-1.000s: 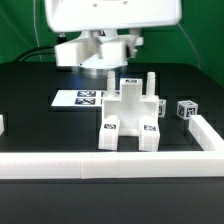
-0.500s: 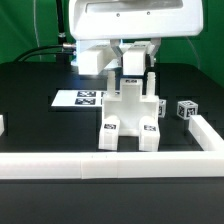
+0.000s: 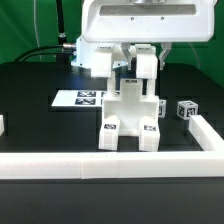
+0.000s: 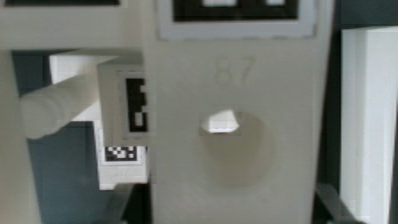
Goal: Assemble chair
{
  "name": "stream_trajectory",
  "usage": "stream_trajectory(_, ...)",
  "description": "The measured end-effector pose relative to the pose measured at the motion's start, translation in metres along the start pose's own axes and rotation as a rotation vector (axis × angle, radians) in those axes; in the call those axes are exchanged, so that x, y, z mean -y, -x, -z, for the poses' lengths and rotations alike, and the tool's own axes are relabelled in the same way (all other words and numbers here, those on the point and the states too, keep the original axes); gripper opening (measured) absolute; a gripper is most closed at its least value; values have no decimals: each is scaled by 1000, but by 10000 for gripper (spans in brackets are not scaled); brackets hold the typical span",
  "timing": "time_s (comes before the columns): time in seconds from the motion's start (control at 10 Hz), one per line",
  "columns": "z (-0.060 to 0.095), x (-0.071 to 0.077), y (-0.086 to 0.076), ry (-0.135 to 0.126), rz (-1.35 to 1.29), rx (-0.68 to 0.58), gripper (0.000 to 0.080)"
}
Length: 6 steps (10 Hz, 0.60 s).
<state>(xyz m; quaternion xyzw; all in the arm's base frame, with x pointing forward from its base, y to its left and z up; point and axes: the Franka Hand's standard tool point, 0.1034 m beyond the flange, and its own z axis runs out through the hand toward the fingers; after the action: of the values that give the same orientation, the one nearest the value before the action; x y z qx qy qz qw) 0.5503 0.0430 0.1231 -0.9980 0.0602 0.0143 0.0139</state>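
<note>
The claw (image 3: 138,68) hangs directly above the partly built chair (image 3: 128,118), its jaws drawn close together and clamped on a white panel (image 4: 231,150). In the wrist view this panel fills most of the frame: a flat white face with an embossed number, a shallow round recess with a small opening at its upper end, and a black-and-white tag (image 4: 231,10) at one end. A rounded white post (image 4: 63,100) and a strip of tags (image 4: 128,125) show beside the panel; which part they belong to cannot be told. Whether the panel already touches the chair cannot be told from either view. The chair stands upright on the black desk (image 3: 40,120), a blocky white body with two front feet, each bearing a tag. The border rail (image 3: 100,165) runs along the desk in front of the chair and turns a corner on the exterior view's right, so the chair stands inside the area it bounds, close to the front run. Just beyond the rail's back end, a small tagged block (image 3: 183,109) sits apart from the chair on the exterior view's right. The marker board (image 3: 80,98) lies flat behind the chair, towards the exterior view's left.
</note>
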Motion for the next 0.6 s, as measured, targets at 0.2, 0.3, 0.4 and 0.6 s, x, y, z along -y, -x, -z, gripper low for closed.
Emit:
stream_trajectory(0.2,-1,2,1,0,-26,-1,284)
stream_trajectory(0.3,-3,9,3,-1,-39,-6,284)
stream_trajectory(0.4,-5,15,4,-3,-60,-8,284)
stream_trajectory(0.6,-5,18,-2,-6,-39,-51,284)
